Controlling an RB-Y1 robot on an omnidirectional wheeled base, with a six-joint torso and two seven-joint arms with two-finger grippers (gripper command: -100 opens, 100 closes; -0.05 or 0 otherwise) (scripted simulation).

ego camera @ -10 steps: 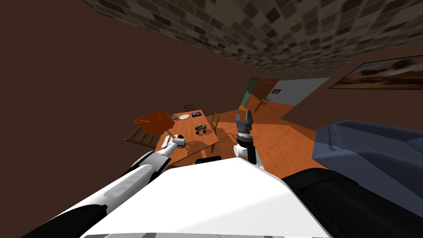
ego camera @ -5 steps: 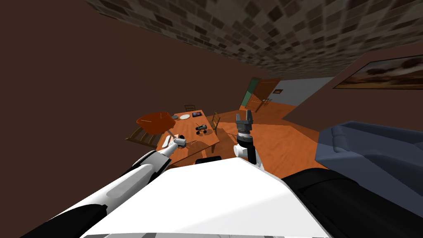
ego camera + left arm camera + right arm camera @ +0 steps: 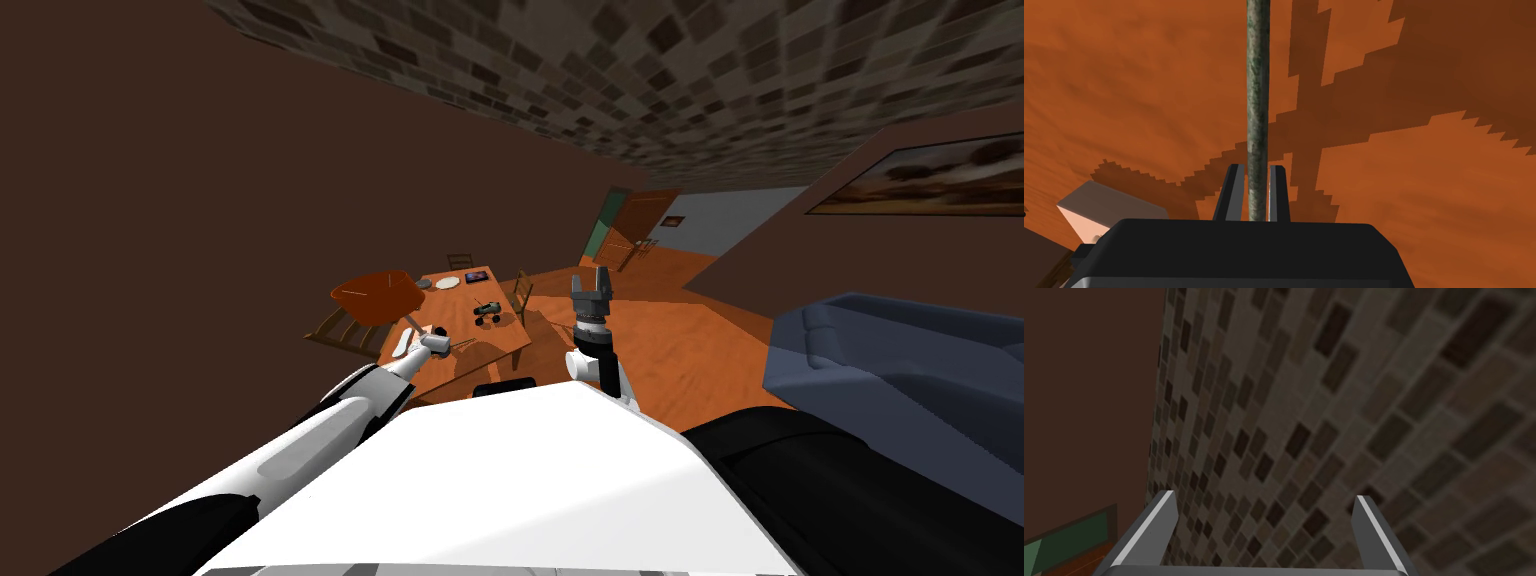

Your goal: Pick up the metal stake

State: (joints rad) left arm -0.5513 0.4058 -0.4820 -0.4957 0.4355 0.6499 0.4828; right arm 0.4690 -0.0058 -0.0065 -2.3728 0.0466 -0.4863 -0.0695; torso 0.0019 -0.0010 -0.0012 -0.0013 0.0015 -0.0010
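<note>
Across the right side of the head view, a blue-grey sofa (image 3: 900,350) sits on the orange floor (image 3: 680,350). Ahead stands a wooden table (image 3: 500,342), with one chair (image 3: 520,292) at its right side, one (image 3: 335,330) at its left and one (image 3: 458,260) at the far end. A rust-brown, bowl-shaped thing (image 3: 375,292) shows at the table's left edge. On the far part of the top, a white plate (image 3: 447,283) and a dark tablet (image 3: 477,276) lie side by side. A toy car (image 3: 486,311) stands nearer, about mid-table.

The right arm is raised to the right of the table. The right gripper (image 3: 590,278) points up, its fingers spread wide apart. The left arm reaches over the table's near left corner. In the left wrist view a pale box (image 3: 1099,210) shows beside the gripper's dark body.

The left gripper (image 3: 1256,167) is not yet clamped on the stake (image 3: 1258,90), with its fingers standing either side of it near one end. The stake is a thin, mottled grey-green rod. It runs straight out from the gripper, over the tabletop and the jagged shadows there, and passes out of the picture. Whether its far end touches the table I cannot tell.
</note>
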